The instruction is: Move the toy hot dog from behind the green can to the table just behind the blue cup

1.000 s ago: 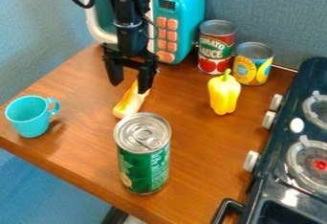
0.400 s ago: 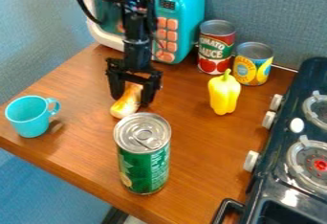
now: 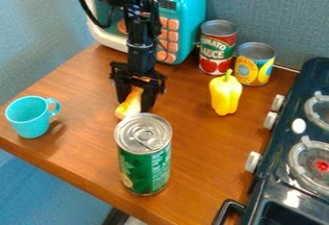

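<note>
Camera view: end effector (image 3: 135,106) astride the yellow-white toy (image 3: 130,105) on the table (image 3: 199,152), just behind the can (image 3: 145,168); cannot tell whether clenched or released; judged best: centre squarely, squeeze evenly, avoid nudging the can.

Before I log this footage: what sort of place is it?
Probably a toy kitchen set up in a room: a small stove, a teal toy microwave and a yellow pepper show it.
</note>
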Controlling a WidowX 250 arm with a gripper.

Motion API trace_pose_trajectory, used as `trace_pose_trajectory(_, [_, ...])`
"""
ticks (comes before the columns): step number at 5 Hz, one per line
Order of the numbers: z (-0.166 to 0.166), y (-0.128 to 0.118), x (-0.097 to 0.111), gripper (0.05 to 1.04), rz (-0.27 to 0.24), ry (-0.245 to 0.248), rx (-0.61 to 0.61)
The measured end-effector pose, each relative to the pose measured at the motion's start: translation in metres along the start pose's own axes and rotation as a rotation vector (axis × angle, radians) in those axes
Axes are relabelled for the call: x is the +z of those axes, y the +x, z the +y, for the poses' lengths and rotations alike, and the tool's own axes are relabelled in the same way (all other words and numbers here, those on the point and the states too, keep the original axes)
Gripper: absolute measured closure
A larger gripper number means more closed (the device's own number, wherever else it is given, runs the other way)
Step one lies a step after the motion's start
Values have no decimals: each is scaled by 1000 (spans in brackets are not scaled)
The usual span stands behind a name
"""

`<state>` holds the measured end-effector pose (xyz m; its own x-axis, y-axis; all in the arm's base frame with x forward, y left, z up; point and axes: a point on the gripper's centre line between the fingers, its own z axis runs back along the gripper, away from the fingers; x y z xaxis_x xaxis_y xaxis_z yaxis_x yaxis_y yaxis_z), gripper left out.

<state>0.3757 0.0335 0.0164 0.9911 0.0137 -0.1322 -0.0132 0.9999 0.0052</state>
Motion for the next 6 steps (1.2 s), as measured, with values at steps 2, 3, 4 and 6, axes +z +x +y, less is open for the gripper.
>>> trace_pose_trajectory(2, [13,-5,18,375,-69,-17,-29])
trace_pose_trajectory(3, [28,-6,39,375,-116,0,-15])
trace_pose_trajectory(4, [54,-7,49,375,-118,1,46])
trace_pose_trajectory(6, [88,-4,37,375,-16,73,103])
